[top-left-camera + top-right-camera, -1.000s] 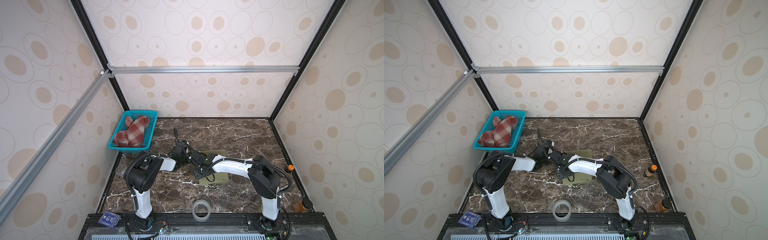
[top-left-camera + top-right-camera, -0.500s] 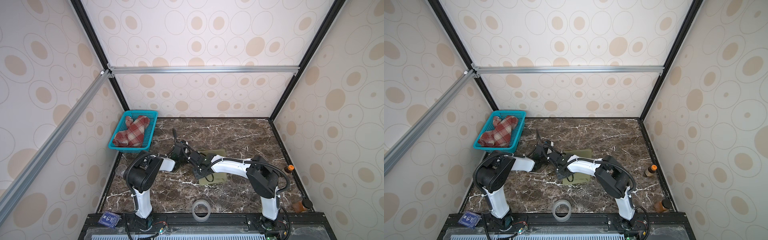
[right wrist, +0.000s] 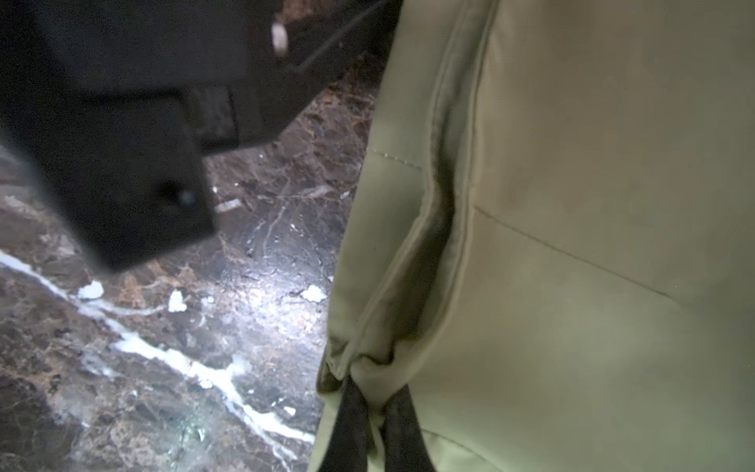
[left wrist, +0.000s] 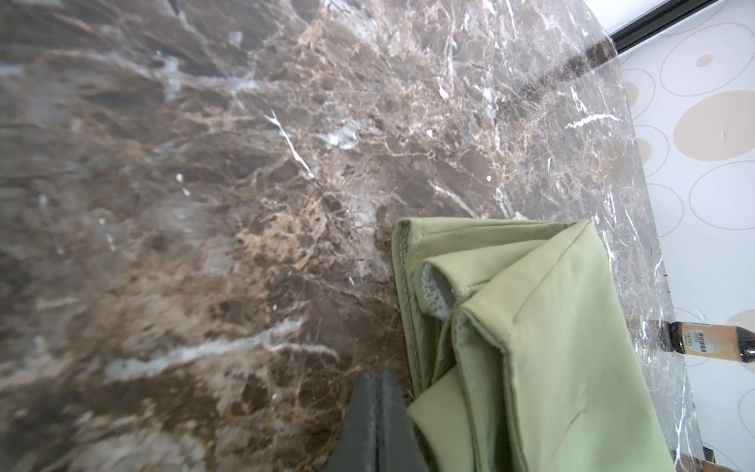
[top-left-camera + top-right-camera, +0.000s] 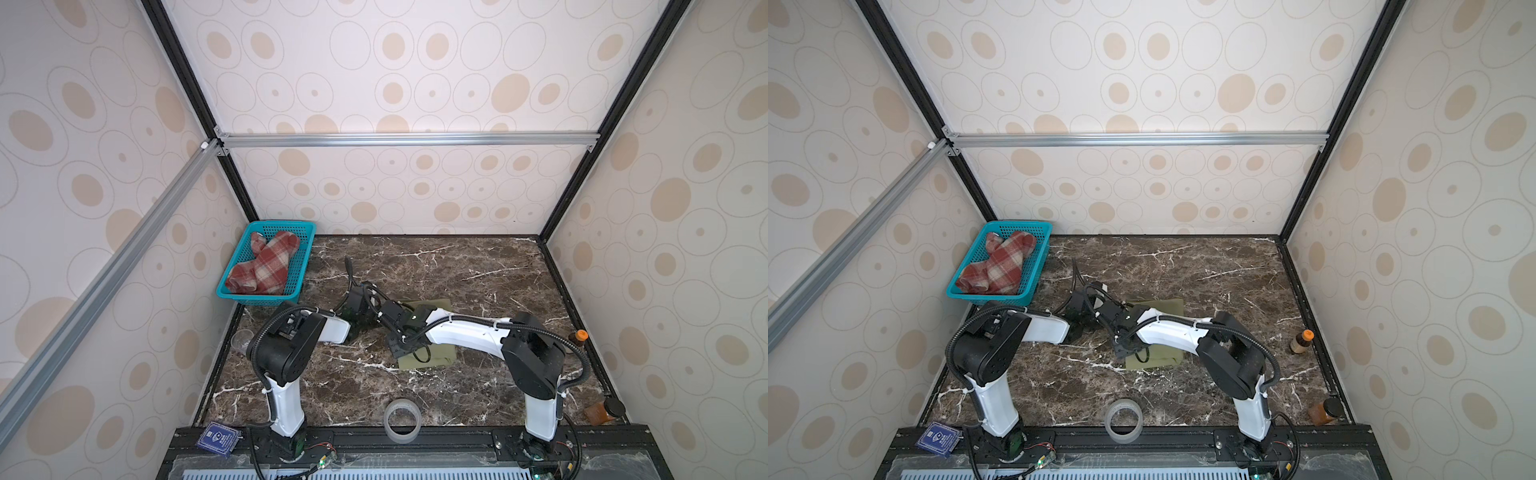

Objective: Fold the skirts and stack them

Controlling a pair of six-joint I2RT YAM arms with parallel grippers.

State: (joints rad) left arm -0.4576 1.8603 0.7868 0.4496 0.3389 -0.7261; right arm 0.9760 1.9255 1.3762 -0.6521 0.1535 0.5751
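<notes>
Altogether one olive skirt [image 5: 436,358], one plaid skirt [image 5: 266,266].

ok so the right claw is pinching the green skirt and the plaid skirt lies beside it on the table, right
Not quite: the plaid skirt lies in the teal basket, as both top views show. The right claw is pinching the green skirt, per the right wrist view.
</notes>
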